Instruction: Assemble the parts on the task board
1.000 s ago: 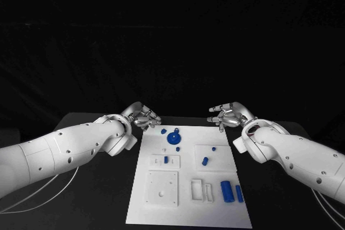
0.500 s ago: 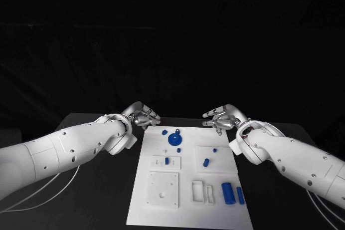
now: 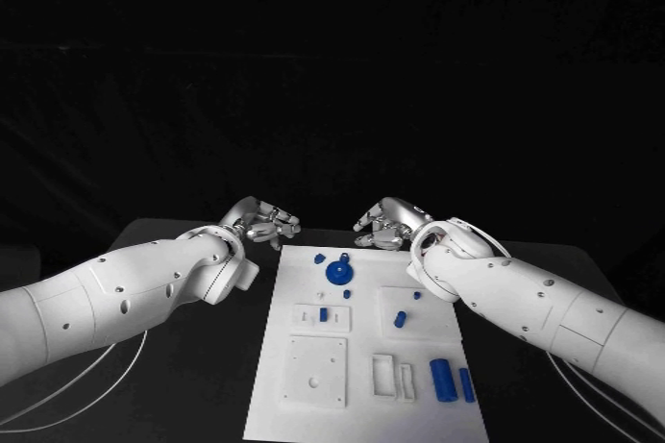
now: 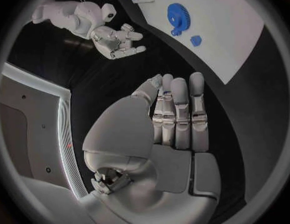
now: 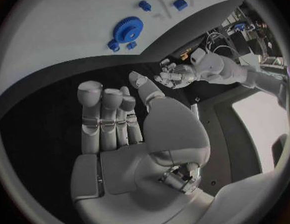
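Observation:
The white task board (image 3: 430, 414) lies in the middle of the black table. A blue gear (image 3: 337, 268) stands near its far edge, with a small blue piece (image 3: 320, 258) beside it. Small blue parts (image 3: 401, 319) sit mid-board, and two blue cylinders (image 3: 444, 379) lie at the near right. My left hand (image 3: 263, 222) hovers off the board's far left corner, empty, its fingers (image 4: 180, 112) curled. My right hand (image 3: 388, 222) hovers beyond the far edge, close to the gear, also empty. The gear (image 5: 127, 29) and my left hand (image 5: 176, 74) both show past my right hand (image 5: 114, 119).
White raised blocks (image 3: 314, 366) and slotted fixtures (image 3: 392, 376) stand on the near half of the board. Black table (image 3: 208, 385) borders the board on both sides. White cables (image 3: 84, 385) trail at the near left.
My right hand has swung left along the board's far edge, from the far right corner to near the gear. My left hand has edged slightly left and away.

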`<state>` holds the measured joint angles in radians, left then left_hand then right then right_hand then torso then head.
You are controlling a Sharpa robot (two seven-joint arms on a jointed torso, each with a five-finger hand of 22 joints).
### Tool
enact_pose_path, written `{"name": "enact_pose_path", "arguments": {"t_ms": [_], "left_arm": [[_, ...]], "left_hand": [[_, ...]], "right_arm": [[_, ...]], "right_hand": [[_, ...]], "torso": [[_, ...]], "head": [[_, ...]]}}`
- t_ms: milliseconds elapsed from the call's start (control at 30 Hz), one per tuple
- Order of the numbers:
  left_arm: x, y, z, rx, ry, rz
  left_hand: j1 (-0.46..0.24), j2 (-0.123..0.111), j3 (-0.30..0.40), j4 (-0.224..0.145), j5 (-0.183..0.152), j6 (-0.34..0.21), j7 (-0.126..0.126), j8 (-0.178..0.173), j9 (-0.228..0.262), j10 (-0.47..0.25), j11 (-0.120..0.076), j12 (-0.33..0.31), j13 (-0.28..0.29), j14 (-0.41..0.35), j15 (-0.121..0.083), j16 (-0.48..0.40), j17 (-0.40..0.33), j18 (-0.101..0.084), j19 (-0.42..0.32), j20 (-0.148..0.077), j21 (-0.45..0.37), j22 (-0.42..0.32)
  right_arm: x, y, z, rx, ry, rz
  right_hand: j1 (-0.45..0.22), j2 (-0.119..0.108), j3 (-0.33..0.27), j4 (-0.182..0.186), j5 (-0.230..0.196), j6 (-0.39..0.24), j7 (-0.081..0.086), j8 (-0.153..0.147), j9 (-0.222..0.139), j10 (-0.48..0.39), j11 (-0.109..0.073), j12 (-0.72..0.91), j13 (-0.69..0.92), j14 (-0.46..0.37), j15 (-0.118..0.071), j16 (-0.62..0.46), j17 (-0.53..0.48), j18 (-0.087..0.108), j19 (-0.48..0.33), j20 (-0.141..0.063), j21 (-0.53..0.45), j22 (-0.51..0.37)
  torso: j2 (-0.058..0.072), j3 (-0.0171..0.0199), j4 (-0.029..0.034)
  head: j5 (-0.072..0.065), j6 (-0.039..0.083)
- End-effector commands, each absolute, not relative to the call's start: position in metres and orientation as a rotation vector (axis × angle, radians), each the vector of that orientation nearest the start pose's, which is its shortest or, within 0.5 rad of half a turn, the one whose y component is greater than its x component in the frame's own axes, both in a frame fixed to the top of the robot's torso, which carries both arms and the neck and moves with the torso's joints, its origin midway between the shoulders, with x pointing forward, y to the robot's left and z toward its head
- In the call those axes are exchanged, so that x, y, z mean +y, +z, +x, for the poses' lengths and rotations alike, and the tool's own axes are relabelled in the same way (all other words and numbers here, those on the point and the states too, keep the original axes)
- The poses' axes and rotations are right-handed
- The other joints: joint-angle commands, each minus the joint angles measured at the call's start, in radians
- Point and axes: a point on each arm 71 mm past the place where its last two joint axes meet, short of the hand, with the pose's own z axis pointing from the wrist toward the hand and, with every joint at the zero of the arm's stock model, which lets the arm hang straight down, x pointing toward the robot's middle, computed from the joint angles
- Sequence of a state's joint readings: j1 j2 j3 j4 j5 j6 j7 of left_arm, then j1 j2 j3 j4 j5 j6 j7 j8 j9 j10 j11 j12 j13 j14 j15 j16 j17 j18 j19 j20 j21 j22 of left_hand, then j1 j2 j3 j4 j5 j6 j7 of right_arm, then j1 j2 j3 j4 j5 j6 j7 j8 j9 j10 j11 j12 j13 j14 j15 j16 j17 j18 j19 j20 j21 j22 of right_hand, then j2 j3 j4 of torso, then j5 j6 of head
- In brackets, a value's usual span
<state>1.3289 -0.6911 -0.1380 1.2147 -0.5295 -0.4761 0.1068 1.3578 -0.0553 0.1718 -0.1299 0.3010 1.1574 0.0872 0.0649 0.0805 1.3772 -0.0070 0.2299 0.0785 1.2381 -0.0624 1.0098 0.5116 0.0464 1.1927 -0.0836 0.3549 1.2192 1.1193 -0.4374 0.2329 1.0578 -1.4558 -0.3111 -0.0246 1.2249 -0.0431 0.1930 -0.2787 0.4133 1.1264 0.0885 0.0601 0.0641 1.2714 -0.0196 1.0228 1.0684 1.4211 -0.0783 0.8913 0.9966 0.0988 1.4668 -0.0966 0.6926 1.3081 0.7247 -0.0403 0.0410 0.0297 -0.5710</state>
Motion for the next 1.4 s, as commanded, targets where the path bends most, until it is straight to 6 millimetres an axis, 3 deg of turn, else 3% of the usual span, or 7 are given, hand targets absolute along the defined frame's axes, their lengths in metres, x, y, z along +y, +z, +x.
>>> {"name": "enact_pose_path", "arguments": {"t_ms": [33,267,367,733,967,1300,1400], "left_arm": [[0.233,-0.156,0.555,1.407,-1.005,-0.79],[0.227,-0.142,0.549,1.355,-1.074,-0.814],[0.224,-0.138,0.547,1.35,-1.087,-0.812],[0.215,-0.13,0.543,1.347,-1.117,-0.804],[0.213,-0.128,0.541,1.347,-1.123,-0.801],[0.211,-0.127,0.54,1.351,-1.131,-0.799],[0.211,-0.127,0.54,1.35,-1.131,-0.799]], "left_hand": [[0.007,-0.005,0.0,0.008,0.002,0.002,-0.001,-0.002,-0.001,0.006,0.001,0.003,-0.003,-0.001,0.001,-0.012,0.001,0.001,0.008,0.001,-0.013,0.001],[0.011,-0.006,0.0,0.01,0.002,0.001,0.001,-0.002,-0.001,-0.001,0.004,-0.001,-0.007,-0.004,0.005,-0.06,-0.012,-0.001,0.005,0.005,-0.048,-0.009],[0.011,-0.006,-0.001,0.01,0.002,0.001,0.001,-0.002,-0.001,-0.001,0.004,-0.002,-0.007,-0.002,0.005,-0.067,-0.013,-0.001,0.006,0.005,-0.054,-0.011],[0.016,-0.008,-0.003,0.011,0.002,0.002,0.001,-0.002,-0.001,0.001,0.005,-0.009,-0.007,0.003,0.005,-0.089,-0.001,-0.002,0.018,0.005,-0.086,-0.002],[0.016,-0.008,-0.003,0.011,0.002,0.002,0.001,-0.002,-0.001,0.001,0.005,-0.009,-0.007,0.003,0.005,-0.089,-0.001,-0.002,0.018,0.005,-0.086,-0.002],[0.016,-0.009,-0.004,0.013,0.002,0.001,0.001,-0.001,-0.001,0.001,0.005,-0.011,-0.007,0.006,0.006,-0.097,0.01,-0.003,0.027,0.005,-0.109,0.016],[0.016,-0.008,-0.004,0.014,0.002,0.001,0.001,-0.002,-0.001,0.001,0.005,-0.011,-0.007,0.006,0.006,-0.099,0.012,-0.003,0.029,0.005,-0.115,0.02]], "right_arm": [[-0.12,-0.163,0.572,1.498,0.642,-0.124],[-0.097,-0.162,0.576,1.488,0.578,-0.226],[-0.091,-0.163,0.576,1.488,0.56,-0.253],[-0.079,-0.171,0.576,1.529,0.502,-0.33],[-0.078,-0.175,0.575,1.54,0.482,-0.351],[-0.074,-0.174,0.574,1.508,0.475,-0.345],[-0.073,-0.174,0.574,1.499,0.474,-0.34]], "right_hand": [[0.004,-0.011,0.006,0.001,-0.009,0.008,-0.003,0.002,0.001,0.016,0.0,0.018,0.033,0.013,0.0,0.015,0.024,-0.018,0.051,-0.003,0.028,0.085],[0.005,-0.022,0.002,0.008,-0.029,0.004,-0.002,0.002,0.001,0.03,0.003,0.029,0.08,0.023,0.004,0.032,0.067,-0.02,0.05,0.001,0.066,0.088],[0.006,-0.026,-0.001,0.01,-0.035,0.001,-0.001,0.002,0.001,0.034,0.003,0.028,0.088,0.026,0.005,0.034,0.076,-0.02,0.05,0.002,0.074,0.089],[0.029,-0.054,-0.069,0.052,-0.038,-0.04,0.003,0.002,0.002,0.047,0.007,0.058,0.145,0.033,0.008,0.081,0.155,-0.02,0.047,0.005,0.135,0.098],[0.037,-0.061,-0.071,0.061,-0.039,-0.047,0.006,0.002,0.002,0.052,0.01,0.073,0.165,0.037,0.009,0.092,0.179,-0.018,0.044,0.006,0.159,0.101],[0.037,-0.069,-0.049,0.072,-0.042,-0.045,0.007,0.001,0.001,0.06,0.012,0.083,0.178,0.041,0.01,0.102,0.197,-0.016,0.044,0.007,0.183,0.103],[0.036,-0.068,-0.04,0.076,-0.044,-0.043,0.008,0.002,0.001,0.062,0.012,0.086,0.181,0.042,0.01,0.103,0.2,-0.016,0.045,0.007,0.19,0.104]], "torso": [[0.008,-0.012,0.0179],[0.022,-0.0254,0.0366],[0.028,-0.0294,0.0429],[0.047,-0.0399,0.0595],[0.052,-0.0406,0.0607],[0.055,-0.0429,0.0696],[0.056,-0.0437,0.0675]], "head": [[-0.008,0.005],[-0.016,0.013],[-0.018,0.015],[-0.029,0.018],[-0.027,0.019],[-0.03,0.022],[-0.029,0.022]]}}
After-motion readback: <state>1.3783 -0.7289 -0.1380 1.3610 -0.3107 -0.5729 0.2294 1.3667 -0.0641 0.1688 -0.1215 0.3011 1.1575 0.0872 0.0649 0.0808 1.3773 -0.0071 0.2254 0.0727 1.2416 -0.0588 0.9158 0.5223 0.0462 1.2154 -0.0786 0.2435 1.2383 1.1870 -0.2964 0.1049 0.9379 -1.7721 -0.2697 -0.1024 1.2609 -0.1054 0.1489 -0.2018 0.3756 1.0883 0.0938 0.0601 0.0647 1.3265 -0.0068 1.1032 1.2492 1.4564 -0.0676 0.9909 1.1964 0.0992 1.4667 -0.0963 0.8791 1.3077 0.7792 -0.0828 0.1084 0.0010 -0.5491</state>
